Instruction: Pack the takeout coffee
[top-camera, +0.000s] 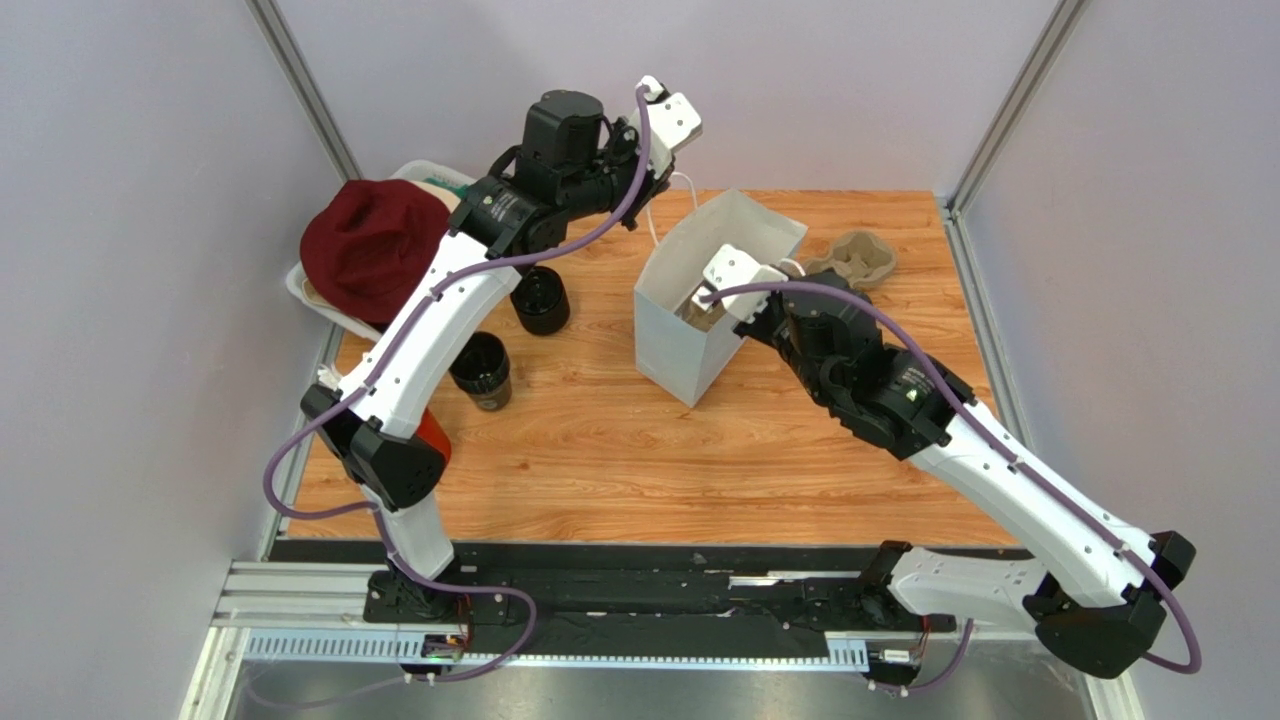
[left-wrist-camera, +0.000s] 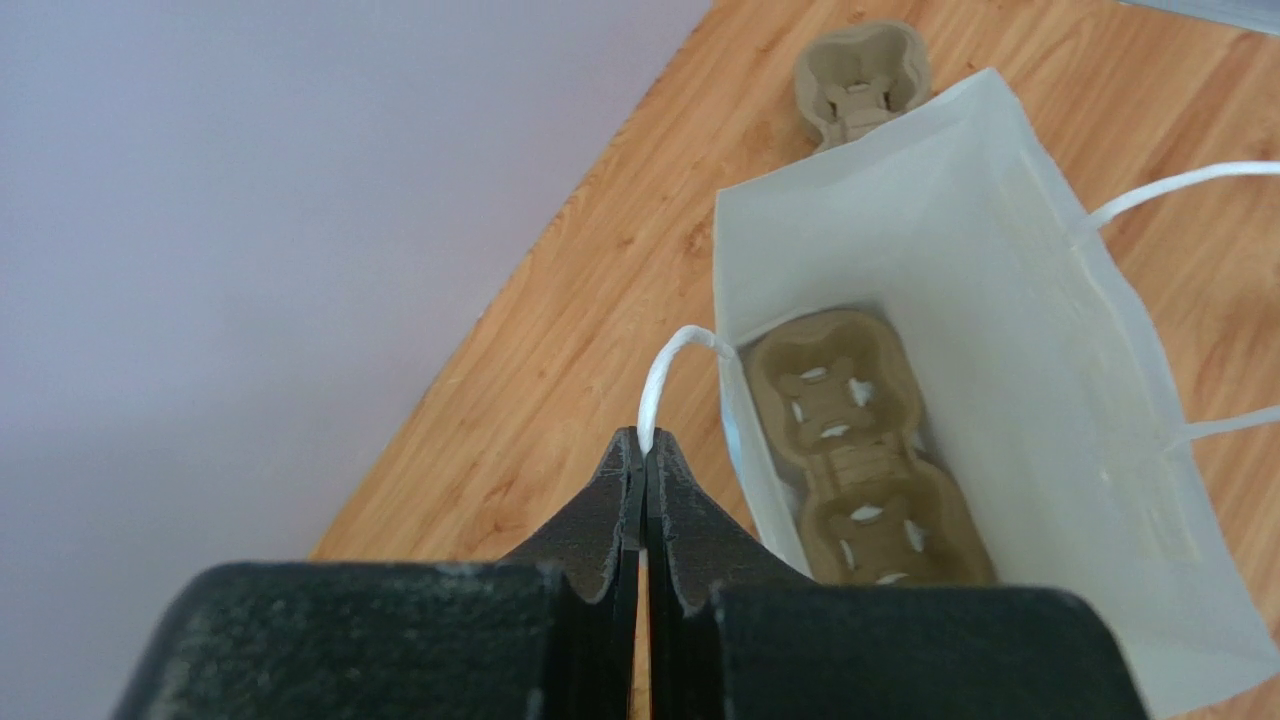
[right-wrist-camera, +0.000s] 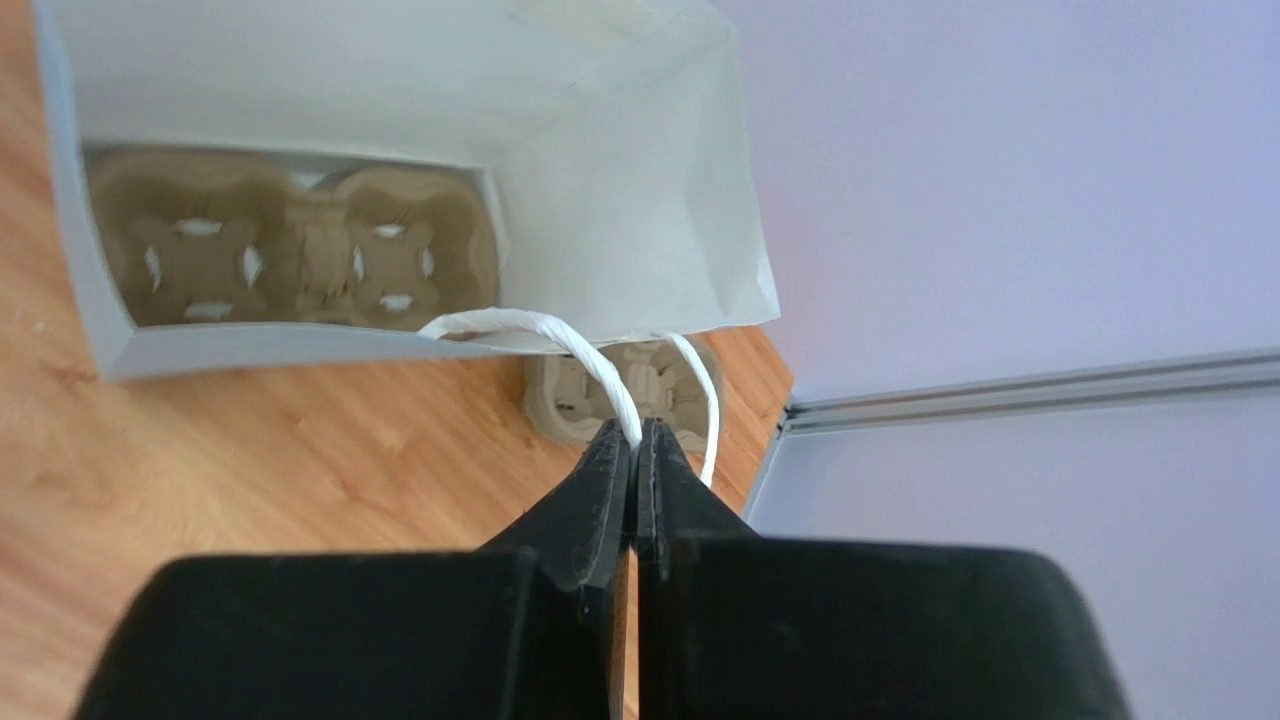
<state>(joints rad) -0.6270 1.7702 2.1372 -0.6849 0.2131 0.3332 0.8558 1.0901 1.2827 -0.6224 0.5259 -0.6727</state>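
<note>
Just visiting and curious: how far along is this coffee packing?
Done: a tray sits inside the bag. In hand: the left gripper and right gripper each pinch a handle, holding it open. Left: both dark cups stand on the table, outside the bag.

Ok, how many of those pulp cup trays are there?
2. One pulp tray lies inside the paper bag; the second tray sits on the table beside the bag, far right. Others may be hidden.
</note>
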